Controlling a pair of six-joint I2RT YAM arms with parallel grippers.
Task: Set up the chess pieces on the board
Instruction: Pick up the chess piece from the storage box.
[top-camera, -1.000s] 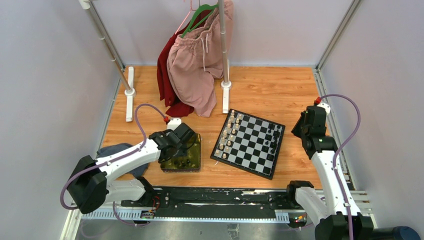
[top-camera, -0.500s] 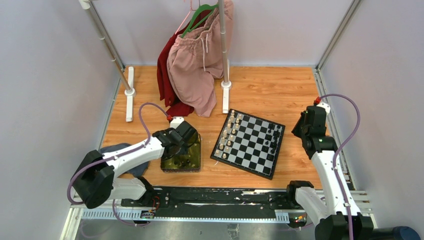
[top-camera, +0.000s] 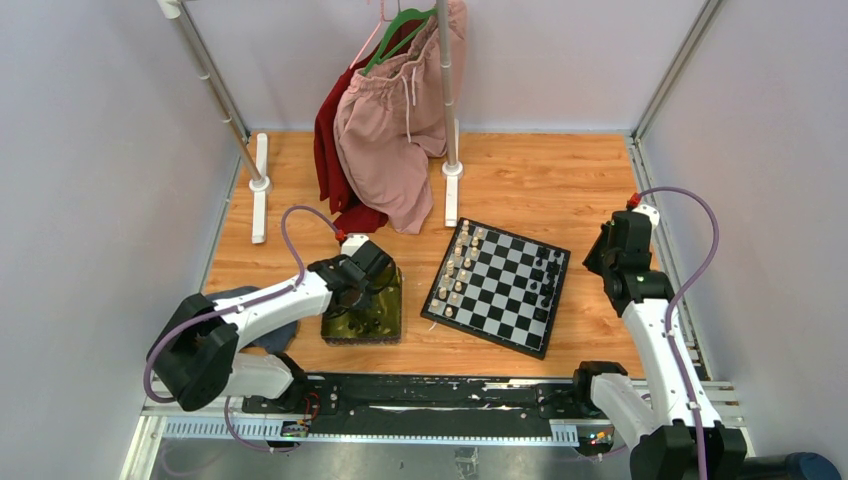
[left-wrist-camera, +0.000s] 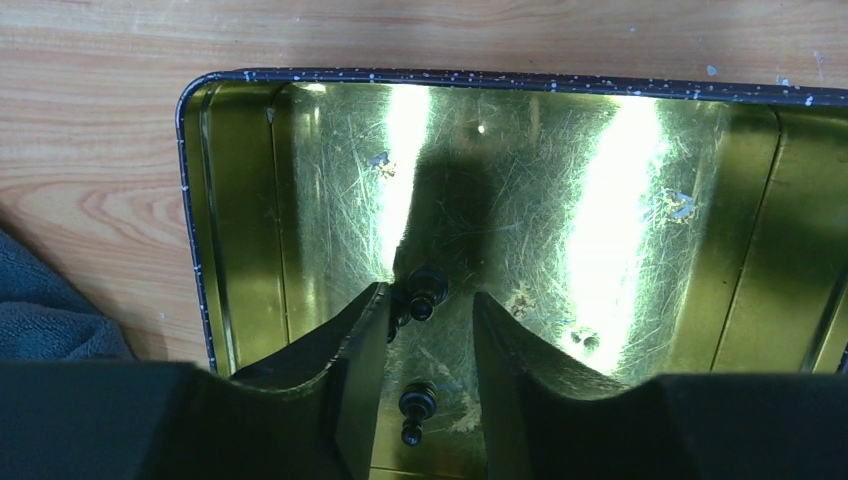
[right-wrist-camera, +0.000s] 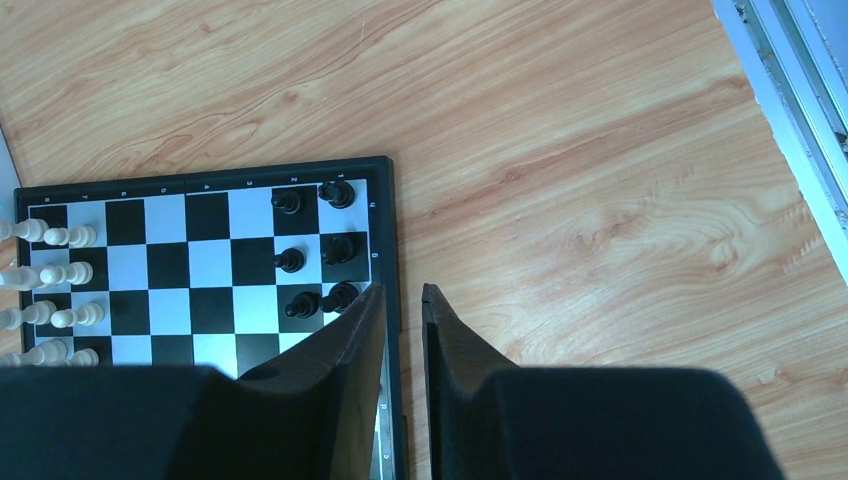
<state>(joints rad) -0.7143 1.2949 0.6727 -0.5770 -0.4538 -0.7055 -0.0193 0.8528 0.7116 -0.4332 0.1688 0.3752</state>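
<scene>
My left gripper (left-wrist-camera: 430, 292) (top-camera: 372, 291) is low inside the shiny yellow-green tray (left-wrist-camera: 300, 200) (top-camera: 340, 330), jaws open. One tiny black chess piece (left-wrist-camera: 417, 403) lies between the fingers. Another black piece (left-wrist-camera: 427, 288) lies at the fingertips, by the left finger (left-wrist-camera: 350, 350). Neither is gripped. The board (top-camera: 500, 290) (right-wrist-camera: 170, 260) lies right of the tray, with several black pieces (right-wrist-camera: 340, 247) (top-camera: 546, 280) on its right side. My right gripper (right-wrist-camera: 404, 292) (top-camera: 606, 262) hovers over the board's right border, only narrowly open and empty.
Cream-white pieces (top-camera: 458, 270) (right-wrist-camera: 45, 272) fill the board's left columns. A clothes rack with pink and red garments (top-camera: 392, 120) stands behind. A dark cloth (top-camera: 225, 300) (left-wrist-camera: 50, 310) lies left of the tray. Bare wood floor (right-wrist-camera: 600, 200) is right of the board.
My left arm has reached further over the tray, and its elbow has swung right. The right arm has not moved.
</scene>
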